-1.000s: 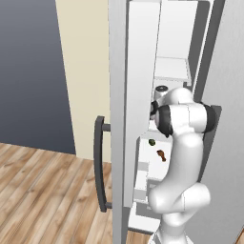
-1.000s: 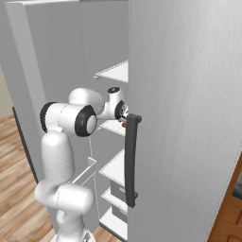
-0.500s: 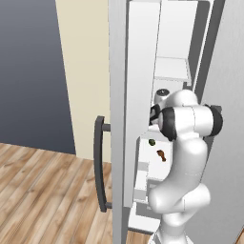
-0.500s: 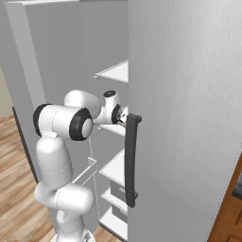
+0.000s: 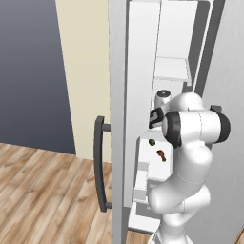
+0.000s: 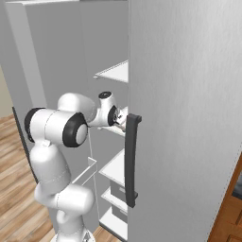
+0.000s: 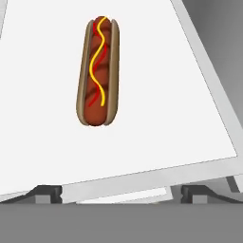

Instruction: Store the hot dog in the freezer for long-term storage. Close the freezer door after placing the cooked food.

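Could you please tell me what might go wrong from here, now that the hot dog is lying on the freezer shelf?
1. The white arm's end effector, open, reaches between the white freezer shelves; withdrawing carelessly could clip a shelf edge.
2. The tall light grey freezer door stands open beside the arm, so swinging it shut early could catch the arm.
3. The orange-red sausage in its tan bun lies free on the white shelf; a bump might roll it.

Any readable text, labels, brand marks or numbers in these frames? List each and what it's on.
None. No words, numbers or brand marks show anywhere.
The hot dog carries only a yellow mustard squiggle, not lettering.
The freezer door, its white shelf and the fridge door are plain, unmarked surfaces.
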### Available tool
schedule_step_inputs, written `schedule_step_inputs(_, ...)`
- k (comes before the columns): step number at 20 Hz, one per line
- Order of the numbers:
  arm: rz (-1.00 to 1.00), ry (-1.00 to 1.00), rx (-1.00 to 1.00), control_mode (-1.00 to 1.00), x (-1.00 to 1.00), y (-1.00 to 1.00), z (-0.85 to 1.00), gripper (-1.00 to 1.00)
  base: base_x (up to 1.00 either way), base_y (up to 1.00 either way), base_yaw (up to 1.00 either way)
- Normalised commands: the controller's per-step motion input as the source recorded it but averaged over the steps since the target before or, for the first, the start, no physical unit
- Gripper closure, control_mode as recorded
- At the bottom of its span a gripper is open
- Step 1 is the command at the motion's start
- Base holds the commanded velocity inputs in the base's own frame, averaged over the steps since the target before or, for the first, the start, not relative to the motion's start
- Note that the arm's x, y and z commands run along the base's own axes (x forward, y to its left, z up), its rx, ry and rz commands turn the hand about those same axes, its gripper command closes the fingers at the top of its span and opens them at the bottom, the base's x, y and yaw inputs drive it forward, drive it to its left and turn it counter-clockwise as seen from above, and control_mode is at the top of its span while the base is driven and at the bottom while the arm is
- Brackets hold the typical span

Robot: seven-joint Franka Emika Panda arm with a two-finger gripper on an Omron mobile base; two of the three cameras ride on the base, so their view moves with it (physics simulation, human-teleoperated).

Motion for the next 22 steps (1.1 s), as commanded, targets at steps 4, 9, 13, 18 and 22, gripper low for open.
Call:
schedule_step_inputs(4,0.0,0.0,0.0,-1.0,-0.27,0.07,0.21,-1.0,0.0,0.0,0.0)
schedule_step_inputs(9,0.0,0.0,0.05,-1.0,-0.38,0.0,0.15,-1.0,0.0,0.0,0.0)
schedule_step_inputs(13,0.0,0.0,0.04,-1.0,-0.39,0.0,0.12,-1.0,0.0,0.0,0.0)
schedule_step_inputs(18,0.0,0.0,0.03,-1.0,-0.43,0.0,0.15,-1.0,0.0,0.0,0.0)
schedule_step_inputs(22,0.0,0.0,0.01,-1.0,-0.58,0.19,0.22,-1.0,0.0,0.0,0.0)
